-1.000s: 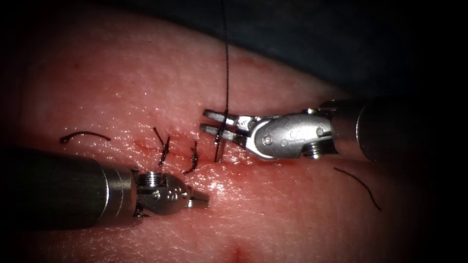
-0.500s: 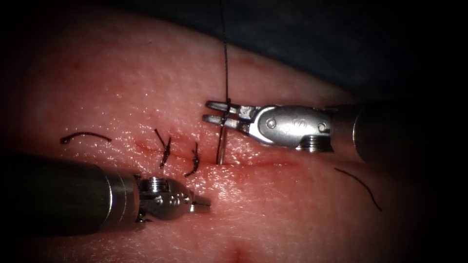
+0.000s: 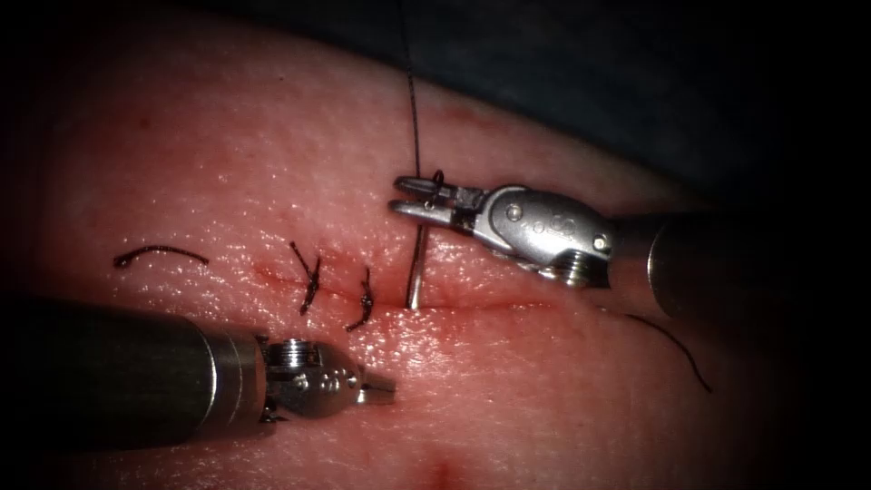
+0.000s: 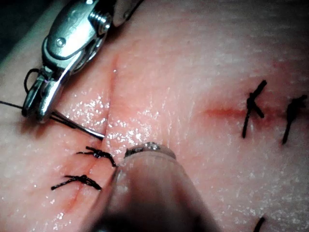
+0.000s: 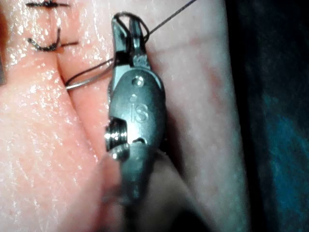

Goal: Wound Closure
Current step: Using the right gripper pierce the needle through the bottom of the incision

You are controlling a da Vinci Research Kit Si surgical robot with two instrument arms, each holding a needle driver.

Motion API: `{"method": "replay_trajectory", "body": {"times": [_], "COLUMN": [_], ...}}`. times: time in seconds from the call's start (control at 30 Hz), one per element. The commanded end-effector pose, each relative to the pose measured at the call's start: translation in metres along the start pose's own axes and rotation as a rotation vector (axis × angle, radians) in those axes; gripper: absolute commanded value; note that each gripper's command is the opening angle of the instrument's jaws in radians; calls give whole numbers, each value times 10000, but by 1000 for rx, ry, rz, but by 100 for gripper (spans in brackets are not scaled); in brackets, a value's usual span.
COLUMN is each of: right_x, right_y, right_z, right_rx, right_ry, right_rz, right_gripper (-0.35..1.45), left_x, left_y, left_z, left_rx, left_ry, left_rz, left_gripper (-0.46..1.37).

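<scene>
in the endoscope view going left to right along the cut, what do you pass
loose thread end → first knot → second knot → needle entering the tissue → right tool gripping it → another loose thread end

Dim, dark-vignetted edges; wet glare on the tissue [image 3: 426,340]; blurred close-ups.

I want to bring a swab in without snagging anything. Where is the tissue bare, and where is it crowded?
Bare: the tissue above the cut thread end, and below the cut between the left tool and another loose thread. Crowded: the cut, around two knots, the needle entering it, and the right tool gripping needle and thread.
</scene>
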Motion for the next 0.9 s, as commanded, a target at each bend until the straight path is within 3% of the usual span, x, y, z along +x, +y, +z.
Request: {"method": "replay_trajectory", "body": {"times": [0.03,0.6,0.9], "right_x": [0,2,-6], "right_y": [-1,11,11], "right_z": [1,13,30], "right_rx": [0,26,79], "right_ry": [0,11,17], "right_rz": [3,77,206], "right_gripper": [-35,-35,-35], "left_x": [0,-11,-27], "left_y": [0,2,0], "left_z": [0,3,11], "left_rx": [-12,-33,-47], "left_ry": [0,-19,-48], "left_rz": [1,0,4], "left_gripper": [-35,-35,-35]}}
